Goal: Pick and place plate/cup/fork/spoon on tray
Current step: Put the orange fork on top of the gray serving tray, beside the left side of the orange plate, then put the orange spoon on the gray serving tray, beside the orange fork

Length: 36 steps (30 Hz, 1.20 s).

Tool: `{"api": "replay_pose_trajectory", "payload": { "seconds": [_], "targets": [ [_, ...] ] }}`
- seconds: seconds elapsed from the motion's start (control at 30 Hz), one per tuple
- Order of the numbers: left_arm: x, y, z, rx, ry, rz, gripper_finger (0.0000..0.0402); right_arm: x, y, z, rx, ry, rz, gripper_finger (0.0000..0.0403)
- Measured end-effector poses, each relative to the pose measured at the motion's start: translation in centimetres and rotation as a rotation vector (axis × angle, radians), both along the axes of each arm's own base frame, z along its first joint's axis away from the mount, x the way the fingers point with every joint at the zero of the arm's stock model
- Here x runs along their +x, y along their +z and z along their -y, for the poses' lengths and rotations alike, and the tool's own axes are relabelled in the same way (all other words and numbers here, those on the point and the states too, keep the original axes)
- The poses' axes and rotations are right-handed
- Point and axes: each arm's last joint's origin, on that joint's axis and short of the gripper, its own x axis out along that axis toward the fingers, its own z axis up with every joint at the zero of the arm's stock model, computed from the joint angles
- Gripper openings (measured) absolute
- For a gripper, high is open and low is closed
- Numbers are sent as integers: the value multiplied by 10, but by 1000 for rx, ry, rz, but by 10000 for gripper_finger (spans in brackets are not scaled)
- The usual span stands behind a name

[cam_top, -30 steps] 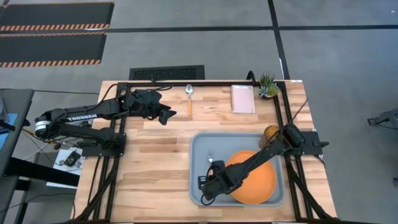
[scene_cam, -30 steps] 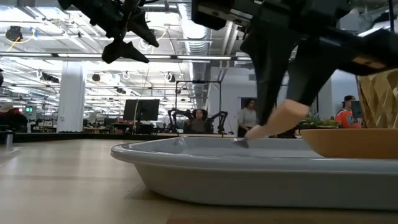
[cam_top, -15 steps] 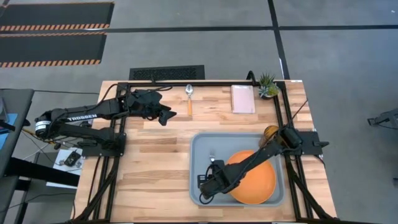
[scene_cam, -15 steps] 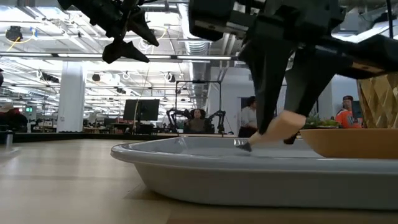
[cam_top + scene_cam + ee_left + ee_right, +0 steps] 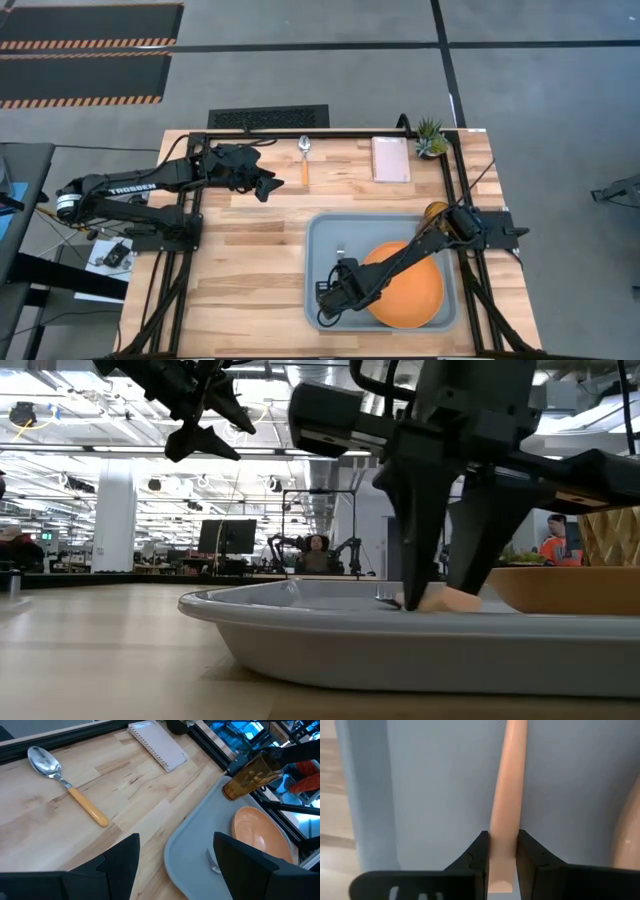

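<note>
1. My left gripper [image 5: 262, 186] hangs in the upper left of the high view, jaws spread wide and empty above bare wood.
2. The spoon [image 5: 305, 157] lies just right of it, near the top edge of the table.
3. My right gripper [image 5: 330, 297] sits low in the tray [image 5: 318, 240], jaws narrowed onto the fork [image 5: 508, 795] handle, which runs straight between them.
4. The plate [image 5: 412, 297] fills the tray's lower right; the cup [image 5: 435, 213] stands at its upper right corner.

The right gripper [image 5: 329, 297] reaches low with fingers pinched together, while the left gripper [image 5: 262, 185] hangs raised, fingers spread.
</note>
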Motion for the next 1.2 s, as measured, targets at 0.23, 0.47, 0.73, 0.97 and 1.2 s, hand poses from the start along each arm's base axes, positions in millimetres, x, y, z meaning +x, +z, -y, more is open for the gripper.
{"api": "replay_pose_trajectory", "payload": {
  "seconds": [0.23,0.47,0.73,0.97,1.2],
  "targets": [
    [0,0,0,-1,-1,0,240,0,0,-1,21,4,-6,87],
    [0,0,0,-3,-5,2,240,0,0,-1,22,-3,-9,152],
    [0,0,0,2,-12,0,240,1,1,1,49,1,-14,171],
    [2,2,1,-13,-50,32,240,-2,37,13,59,37,43,157],
    [2,2,2,-24,-73,33,240,6,72,55,-50,123,164,153]
  ]
}}
